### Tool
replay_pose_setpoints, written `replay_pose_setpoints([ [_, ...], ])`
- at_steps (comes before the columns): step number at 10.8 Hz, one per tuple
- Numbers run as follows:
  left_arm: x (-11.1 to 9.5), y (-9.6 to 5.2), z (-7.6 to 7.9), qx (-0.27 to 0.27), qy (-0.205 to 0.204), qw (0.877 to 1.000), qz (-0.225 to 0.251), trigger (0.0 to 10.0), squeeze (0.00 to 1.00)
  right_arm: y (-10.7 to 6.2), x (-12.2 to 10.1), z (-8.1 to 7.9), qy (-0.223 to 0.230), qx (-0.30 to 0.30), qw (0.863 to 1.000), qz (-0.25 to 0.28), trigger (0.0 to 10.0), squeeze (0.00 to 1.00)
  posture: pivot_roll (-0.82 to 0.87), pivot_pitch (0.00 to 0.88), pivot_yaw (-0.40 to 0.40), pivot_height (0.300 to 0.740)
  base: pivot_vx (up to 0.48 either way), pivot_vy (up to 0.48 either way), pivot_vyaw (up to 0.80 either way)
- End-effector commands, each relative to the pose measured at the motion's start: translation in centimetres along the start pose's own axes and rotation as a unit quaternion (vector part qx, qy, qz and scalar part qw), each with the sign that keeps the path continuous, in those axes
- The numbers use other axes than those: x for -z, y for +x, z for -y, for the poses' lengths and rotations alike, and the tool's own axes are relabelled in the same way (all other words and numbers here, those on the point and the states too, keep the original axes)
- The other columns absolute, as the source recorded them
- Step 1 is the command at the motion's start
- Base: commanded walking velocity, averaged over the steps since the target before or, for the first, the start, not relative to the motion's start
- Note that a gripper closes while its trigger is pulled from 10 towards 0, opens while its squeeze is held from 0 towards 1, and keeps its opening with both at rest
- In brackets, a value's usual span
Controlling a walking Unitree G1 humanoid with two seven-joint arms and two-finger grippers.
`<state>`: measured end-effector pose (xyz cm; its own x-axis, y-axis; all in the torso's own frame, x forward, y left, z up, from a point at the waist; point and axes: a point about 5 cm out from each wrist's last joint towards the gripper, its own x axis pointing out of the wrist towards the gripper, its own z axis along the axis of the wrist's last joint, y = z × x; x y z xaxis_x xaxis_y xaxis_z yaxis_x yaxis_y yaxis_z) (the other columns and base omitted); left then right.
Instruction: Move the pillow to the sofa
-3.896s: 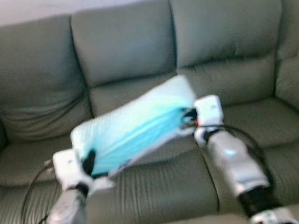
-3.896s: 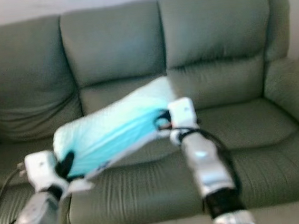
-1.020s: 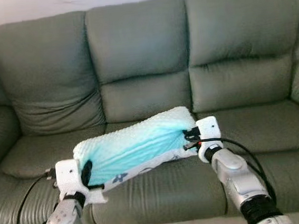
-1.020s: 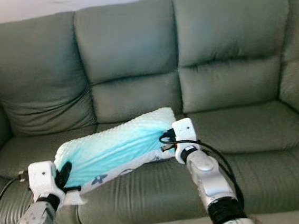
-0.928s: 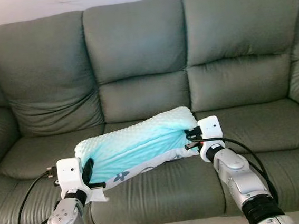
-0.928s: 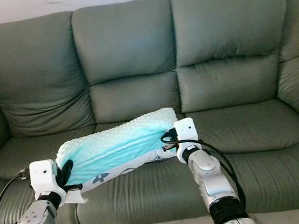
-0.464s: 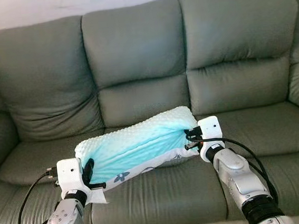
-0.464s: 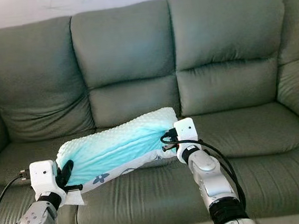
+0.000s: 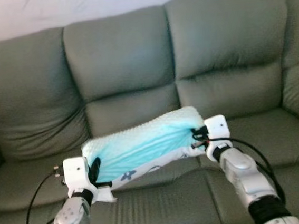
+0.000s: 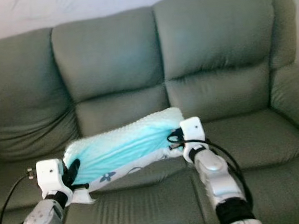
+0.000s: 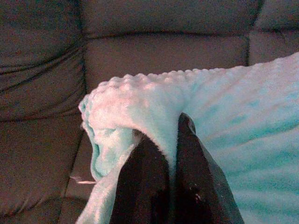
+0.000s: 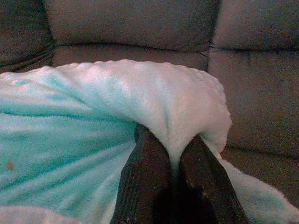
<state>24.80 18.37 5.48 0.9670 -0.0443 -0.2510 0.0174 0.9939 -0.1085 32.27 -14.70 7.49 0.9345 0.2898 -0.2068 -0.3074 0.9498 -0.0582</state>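
At the left, the left claw [image 9: 95,170] is clamped on the near-left end of the pillow [image 9: 145,147], its two black fingers [image 11: 145,179] pinching a fold of the bumpy fabric between them, with the dark sofa [image 9: 124,67] back and seat seam beyond. A black cable loops from this wrist down toward the lower left edge of the picture. The pillow is a long, pale turquoise cushion with a knobbly top and a white underside bearing a small dark flower print; it hangs stretched between the two claws, tilted so that its left end sits lower than its right. It is held above the front part of the sofa's middle seat cushion, and whether its underside touches the seat cannot be told. Behind it the three grey-green back cushions stand free, and the seat cushions to either side lie open, the left one beyond the pillow's lower corner and the right one running out toward the armrest. At the right, the right claw [image 9: 197,135] is clamped on the pillow's upper right end, its fingers [image 12: 145,172] closed on a bunched ridge of fabric, and the silver forearm angles down to the lower right edge.
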Motion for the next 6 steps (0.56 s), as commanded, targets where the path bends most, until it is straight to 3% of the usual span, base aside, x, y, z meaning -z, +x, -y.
replay_pose_setpoints([
  [1,-0.21,-0.40,-1.93,-0.036,0.020,0.999,-0.004,10.0,0.00,0.39,-0.93,-0.45,0.001,-0.001,1.000,0.019,10.0,0.00,-0.22,0.000,0.088,0.740,0.000,0.000,0.00],
  [6,-0.05,-0.27,-1.90,-0.051,-0.029,0.998,-0.009,10.0,0.00,0.26,-0.65,-0.46,0.002,-0.004,1.000,0.012,10.0,0.00,-0.21,0.000,0.087,0.740,0.000,0.000,0.00],
])
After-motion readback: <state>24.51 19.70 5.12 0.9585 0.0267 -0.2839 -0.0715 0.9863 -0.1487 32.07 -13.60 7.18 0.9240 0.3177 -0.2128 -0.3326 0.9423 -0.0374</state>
